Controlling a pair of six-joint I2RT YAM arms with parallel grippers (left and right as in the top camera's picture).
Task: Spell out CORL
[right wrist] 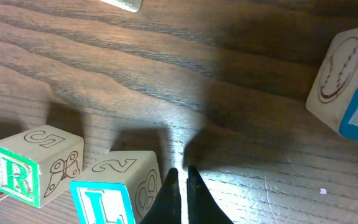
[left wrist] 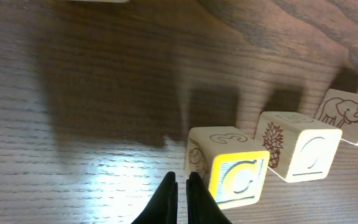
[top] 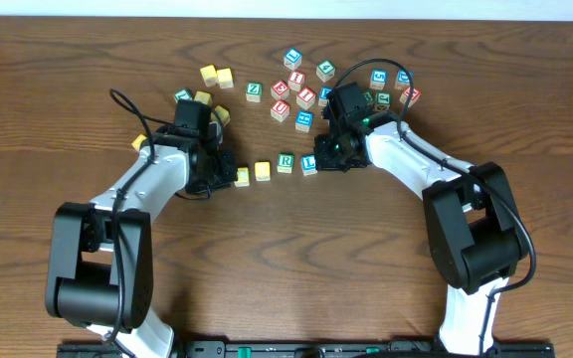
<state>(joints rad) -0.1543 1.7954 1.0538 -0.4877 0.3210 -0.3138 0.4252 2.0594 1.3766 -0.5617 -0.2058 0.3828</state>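
Four letter blocks stand in a row at the table's middle: a yellow C block point(top: 242, 176), a yellow O block point(top: 263, 170), a green R block point(top: 286, 162) and a blue L block point(top: 309, 163). My left gripper point(top: 224, 175) is shut and empty, its tips point(left wrist: 182, 182) just left of the C block point(left wrist: 232, 174), with the O block point(left wrist: 300, 146) beyond. My right gripper point(top: 326, 157) is shut and empty, its tips point(right wrist: 180, 175) just right of the L block point(right wrist: 114, 190), with the R block point(right wrist: 30, 165) further left.
Several loose letter blocks lie behind the row: yellow ones point(top: 217, 77) at the back left, and red, blue and green ones point(top: 296, 85) at the back middle and right. A block with a baseball drawing point(right wrist: 347, 84) shows at the right edge of the right wrist view.
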